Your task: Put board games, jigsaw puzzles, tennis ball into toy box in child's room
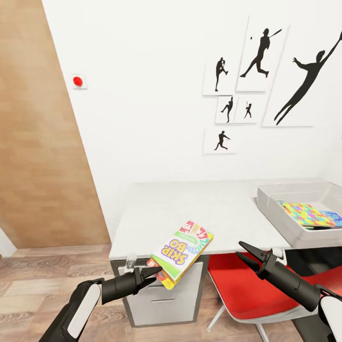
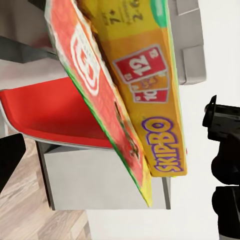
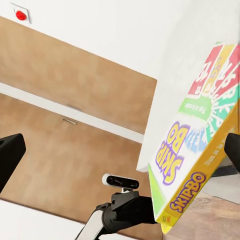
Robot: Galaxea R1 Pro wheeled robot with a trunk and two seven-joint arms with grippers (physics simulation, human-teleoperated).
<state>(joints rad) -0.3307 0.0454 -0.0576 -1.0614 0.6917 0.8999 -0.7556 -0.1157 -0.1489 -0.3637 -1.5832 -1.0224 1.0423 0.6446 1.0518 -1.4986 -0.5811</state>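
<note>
L hand (image 1: 154, 274) is clamped on the near corner of the Skip-Bo box (image 1: 182, 252), fingers pinching it top and bottom. The box is held up off the floor, tilted, its far end overlapping the front edge of the counter (image 1: 190, 209) at abt 6 o'clock of the counter top; whether that far end rests on the counter or just hangs over it, I can't tell from the head view. In the L wrist view the Skip-Bo box (image 2: 140, 100) shows its yellow side w/ the "SKIP-BO" lettering and red cards, and the red chair (image 2: 55, 112) sits behind it. In the R wrist view the same box (image 3: 195, 155) shows its printed lid and yellow edge, w/ the L hand (image 3: 150, 210) gripping its lower corner.

R hand (image 1: 247, 254) is free, fingers apart, nothing between them, hovering over the red chair (image 1: 232, 285) at abt 3 o'clock of the Skip-Bo box, well apart from it.

Toy box (image 1: 285, 218) sits on the counter's right end, at abt 2 o'clock of the Skip-Bo box. Inside it lies a jigsaw puzzle (image 1: 306, 213), flat, w/ a blue item (image 1: 332, 217) partly over its right side, prob a game box, cut off by the frame edge.

White drawer unit (image 1: 161, 299) stands under the counter beside the chair. Baseball silhouette prints (image 1: 261, 52) hang on the wall above; a red button (image 1: 78, 81) is at upper L by the wooden door (image 1: 42, 142).
</note>
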